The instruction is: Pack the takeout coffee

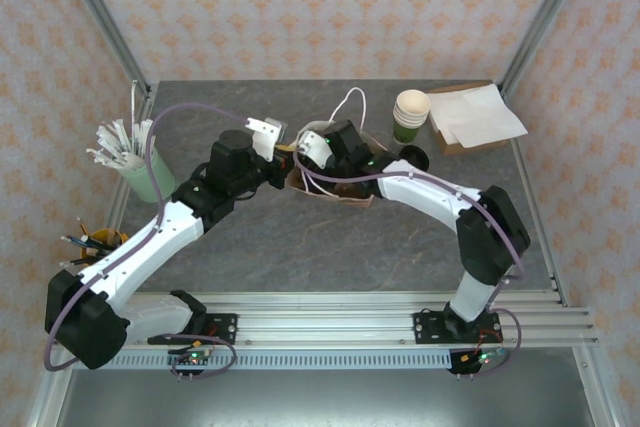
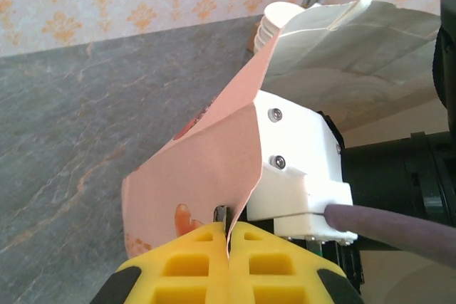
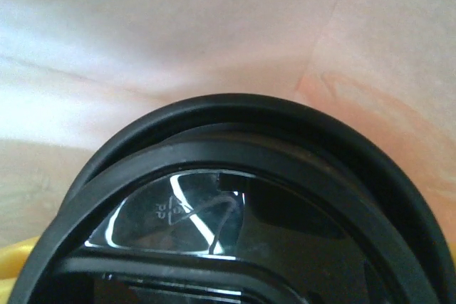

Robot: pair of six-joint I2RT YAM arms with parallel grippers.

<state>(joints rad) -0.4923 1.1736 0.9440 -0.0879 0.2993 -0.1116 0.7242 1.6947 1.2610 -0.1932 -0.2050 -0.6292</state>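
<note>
My left pincer (image 2: 228,236) is pressed together on the bag (image 2: 206,169) rim, propping its mouth open. My right pincer (image 1: 322,159) reaches into that bag over the coffee. Its black lid (image 3: 235,197) sits right under the wrist camera, and I cannot tell whether the jaws pinch it. I judge the coffee light, thin-walled and crushable, so I'd grip its sides below the lid, gently. I count one bag and one coffee. Farther back on the desk are one loose lid (image 1: 413,157) and one cup stack (image 1: 410,115).

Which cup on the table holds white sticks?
The tall pale mint cup at the left edge of the table; white sticks fan out of its top. The dark green cups at the back right are only stacked.
</note>
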